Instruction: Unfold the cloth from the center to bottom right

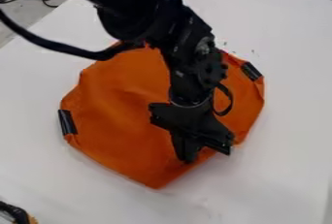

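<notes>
White table [289,68] bears the orange cloth [123,116] at its middle. Your arm [194,65] crosses the cloth from the top; your gripper [206,154] sits at its lower-right edge. Whether the jaws stand wide or narrow, you cannot tell from here. Step in hand, as judged: taking up the folded part. Next, you should secure one layer only, then draw it toward bottom right.

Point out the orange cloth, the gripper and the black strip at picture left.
Orange cloth [117,121]: camera view, on its picture-left part.
Gripper [206,153]: camera view, midway between its fingertips.
Black strip [67,122]: camera view, on its middle.
</notes>
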Robot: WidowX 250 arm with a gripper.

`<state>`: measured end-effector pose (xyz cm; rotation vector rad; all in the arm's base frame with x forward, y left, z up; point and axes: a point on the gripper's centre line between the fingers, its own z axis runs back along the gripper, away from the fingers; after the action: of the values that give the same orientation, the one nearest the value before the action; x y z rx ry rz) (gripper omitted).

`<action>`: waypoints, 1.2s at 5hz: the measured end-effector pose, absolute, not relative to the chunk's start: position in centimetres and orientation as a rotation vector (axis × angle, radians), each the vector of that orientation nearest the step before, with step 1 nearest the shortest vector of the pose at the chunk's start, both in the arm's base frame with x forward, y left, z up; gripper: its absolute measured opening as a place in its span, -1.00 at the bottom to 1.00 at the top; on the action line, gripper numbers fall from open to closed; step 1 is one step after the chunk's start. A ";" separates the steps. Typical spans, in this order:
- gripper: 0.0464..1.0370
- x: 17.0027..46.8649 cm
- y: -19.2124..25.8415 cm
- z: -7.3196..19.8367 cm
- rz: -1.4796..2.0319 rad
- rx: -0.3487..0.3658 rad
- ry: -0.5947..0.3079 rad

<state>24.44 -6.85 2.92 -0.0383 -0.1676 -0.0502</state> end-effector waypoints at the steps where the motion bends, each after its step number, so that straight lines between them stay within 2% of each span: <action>1: -0.66 24.7 -7.1 3.0 -0.054 -0.057 -0.185; 3: 0.49 24.3 -7.4 2.8 -0.018 -0.070 -0.170; 4: 0.94 24.2 -7.7 3.3 -0.016 -0.048 -0.133; 6: 0.93 27.5 -7.1 6.1 -0.115 0.003 -0.070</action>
<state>27.48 -7.10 6.11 0.0030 -0.0697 -0.1152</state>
